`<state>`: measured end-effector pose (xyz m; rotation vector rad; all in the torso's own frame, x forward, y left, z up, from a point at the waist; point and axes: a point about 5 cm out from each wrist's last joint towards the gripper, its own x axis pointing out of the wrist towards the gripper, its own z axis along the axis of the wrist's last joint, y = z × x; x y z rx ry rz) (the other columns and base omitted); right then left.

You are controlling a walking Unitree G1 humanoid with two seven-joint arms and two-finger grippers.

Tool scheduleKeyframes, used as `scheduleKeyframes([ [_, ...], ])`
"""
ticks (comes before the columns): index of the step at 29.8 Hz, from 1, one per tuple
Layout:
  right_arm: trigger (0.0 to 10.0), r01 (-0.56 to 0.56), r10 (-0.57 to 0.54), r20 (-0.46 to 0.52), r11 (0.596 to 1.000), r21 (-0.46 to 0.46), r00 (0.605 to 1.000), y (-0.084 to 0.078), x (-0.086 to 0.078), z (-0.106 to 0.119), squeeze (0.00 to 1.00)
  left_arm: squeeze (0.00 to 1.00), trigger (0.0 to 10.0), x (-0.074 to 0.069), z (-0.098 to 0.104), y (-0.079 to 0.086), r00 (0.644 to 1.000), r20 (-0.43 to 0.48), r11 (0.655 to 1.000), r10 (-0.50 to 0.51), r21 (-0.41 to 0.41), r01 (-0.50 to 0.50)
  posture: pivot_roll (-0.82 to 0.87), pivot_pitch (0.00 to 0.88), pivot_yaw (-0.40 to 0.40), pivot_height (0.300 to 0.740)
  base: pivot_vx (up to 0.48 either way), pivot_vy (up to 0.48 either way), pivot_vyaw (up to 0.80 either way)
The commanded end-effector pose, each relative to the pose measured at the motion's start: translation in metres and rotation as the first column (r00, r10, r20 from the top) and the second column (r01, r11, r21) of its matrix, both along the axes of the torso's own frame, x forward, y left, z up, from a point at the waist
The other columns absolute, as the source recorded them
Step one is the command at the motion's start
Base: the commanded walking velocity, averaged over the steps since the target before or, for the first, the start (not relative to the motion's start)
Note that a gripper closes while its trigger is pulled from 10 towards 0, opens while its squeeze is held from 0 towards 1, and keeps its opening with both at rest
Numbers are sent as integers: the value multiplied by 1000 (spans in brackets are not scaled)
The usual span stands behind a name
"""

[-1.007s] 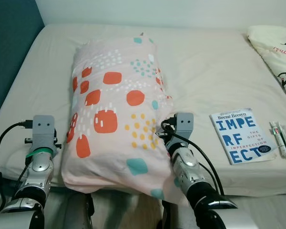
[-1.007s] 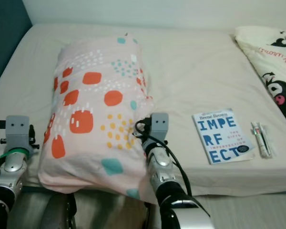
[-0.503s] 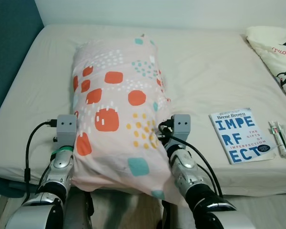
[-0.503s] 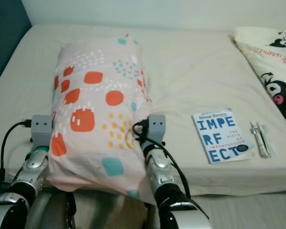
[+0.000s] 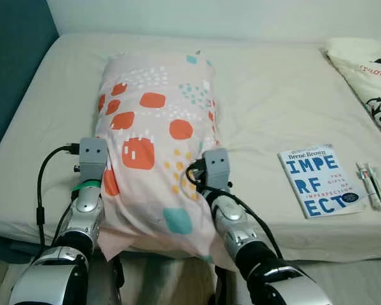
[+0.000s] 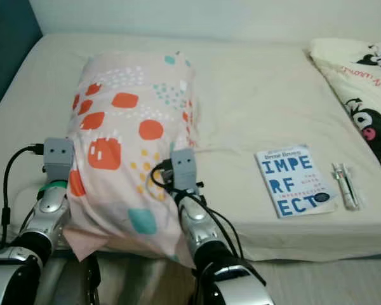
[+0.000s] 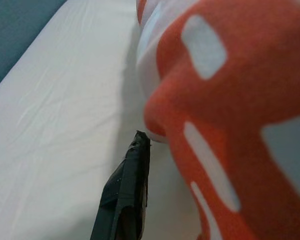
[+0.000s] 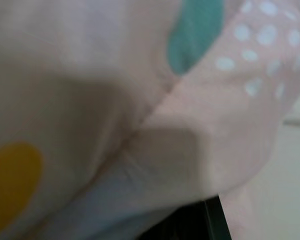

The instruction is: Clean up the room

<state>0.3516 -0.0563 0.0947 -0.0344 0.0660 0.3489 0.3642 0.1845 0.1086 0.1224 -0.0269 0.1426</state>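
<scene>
**Both arms close in on the pillow's sides**

Since a second ago the robot's two arms have drawn inward: the left one, which stood clear of the pillow out by the mattress edge, now presses against its side, and the right has shifted in towards the middle so the fabric bulges between them. The long pale-pink pillow with orange, teal and yellow patches (image 5: 155, 143) lies lengthwise on the cream-sheeted bed (image 5: 273, 95), its near end hanging over the mattress edge.

The left gripper (image 7: 135, 170) sits at the pillow's left flank; in the left wrist view one black finger is held above the sheet just beside the fabric, and how far the fingers are spread cannot be told. The right gripper (image 8: 200, 222) is buried against the right flank, the cloth covering its fingers, so its opening cannot be told either.

To carry the step well, the robot would likely need even pressure from both sides, low enough that the soft filling does not squeeze out upward, and a level lift or push so the overhanging end does not slump.

Well apart on the right lie a blue-and-white paperback book (image 5: 319, 180) and slim white pens (image 5: 373, 185), with a cream cartoon-print pillow (image 6: 362, 95) at the far right.
</scene>
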Motion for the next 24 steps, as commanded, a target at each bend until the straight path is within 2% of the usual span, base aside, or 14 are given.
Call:
scheduleKeyframes([
  [1, 10000, -135, 134, -13, 991, -26, 991, 33, -13, -5, 0, 0, 10000, 2, 6, -24, 995, 49, 996, -89, 20, 89, 29, 57, 5, 546, 0, 0, 0],
  [4, 10000, -161, 161, 18, 986, 31, 987, 43, -17, -1, 0, 0, 10000, 0, 7, -36, 989, 90, 993, -116, 1, 116, 32, 54, 4, 546, 0, 0, 0],
  [5, 10000, -158, 153, 42, 979, 125, 987, 45, -18, 5, 0, 0, 10000, -1, 11, -42, 984, 130, 991, -123, -28, 127, 35, 51, 5, 546, 0, 0, 0],
  [6, 10000, -158, 153, 42, 979, 125, 987, 45, -18, 5, 0, 0, 10000, -1, 11, -42, 984, 130, 991, -123, -28, 127, 35, 51, 5, 546, 0, 0, 0],
  [8, 10000, -140, 130, 56, 965, 222, 990, 43, -16, 11, 0, 0, 10000, -2, 16, -46, 978, 163, 988, -131, -58, 142, 38, 48, 5, 546, 0, 0, 0],
  [12, 10000, -108, 97, 48, 942, 318, 994, 39, -13, 17, 0, 0, 10000, -4, 20, -51, 964, 201, 978, -171, -82, 191, 38, 41, 11, 546, 0, 0, 0],
  [16, 10000, -88, 81, 33, 929, 359, 996, 37, -11, 18, 0, 0, 10000, -6, 20, -54, 958, 212, 973, -191, -90, 214, 39, 39, 14, 546, 0, 0, 0],
  [18, 10000, -58, 56, 19, 905, 421, 998, 34, -8, 23, 0, 0, 10000, -10, 20, -59, 951, 221, 964, -217, -106, 244, 42, 31, 19, 546, 0, 0, 0],
  [24, 10000, -74, 53, 61, 892, 446, 997, 35, -7, 34, 0, 0, 10000, -12, 26, -61, 942, 248, 958, -228, -117, 263, 46, 21, 23, 546, 0, 0, 0],
])
